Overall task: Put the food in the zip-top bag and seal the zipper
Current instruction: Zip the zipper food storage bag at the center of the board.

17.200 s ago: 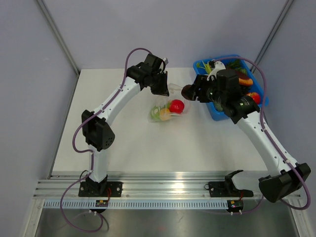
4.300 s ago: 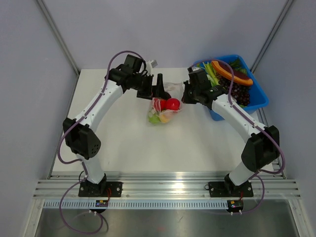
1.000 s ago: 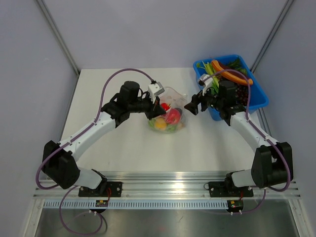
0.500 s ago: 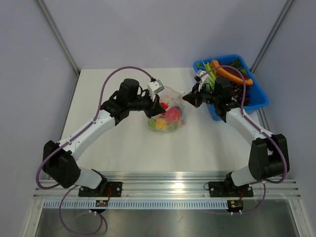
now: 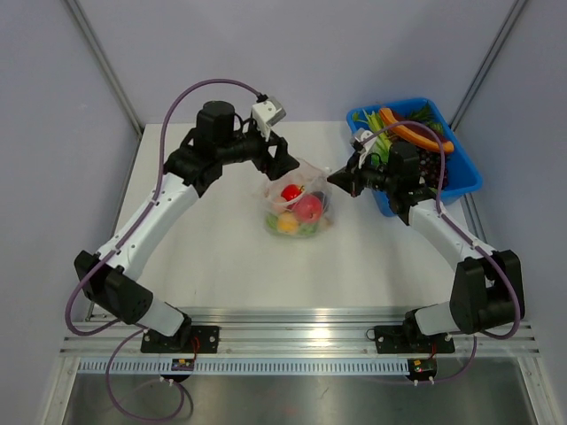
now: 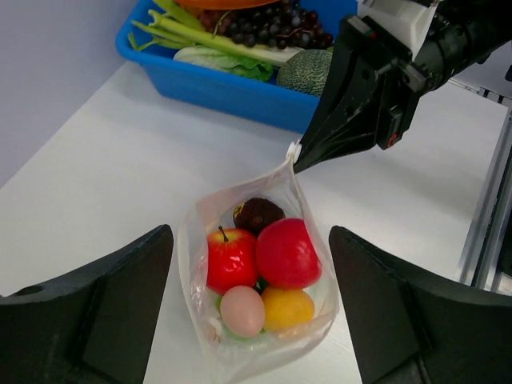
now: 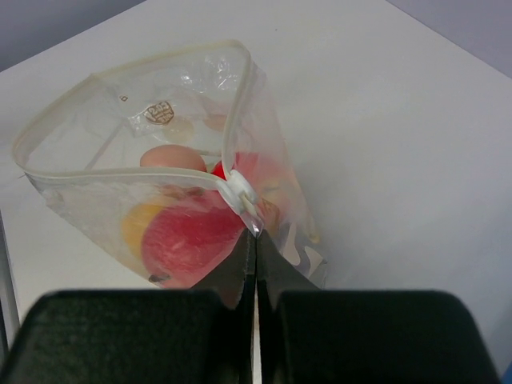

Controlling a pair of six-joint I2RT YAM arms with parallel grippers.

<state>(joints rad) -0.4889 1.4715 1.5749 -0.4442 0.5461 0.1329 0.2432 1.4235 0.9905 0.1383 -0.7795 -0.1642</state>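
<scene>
Right wrist view: food (image 7: 188, 232) is in the bag (image 7: 268, 152) on the worktop (image 7: 384, 96), w/ mouth open. Our right jaws are pressed together, pinching the bag's corner beside the white slider (image 7: 242, 196) on the zipper (image 7: 120, 172); left jaws spread, holding nothing. We're at sealing imo. Next, left moves over to the slider while right holds the corner.

Crinkly clear zip-top bag (image 6: 206, 220), glossy food (image 6: 286, 252)
</scene>
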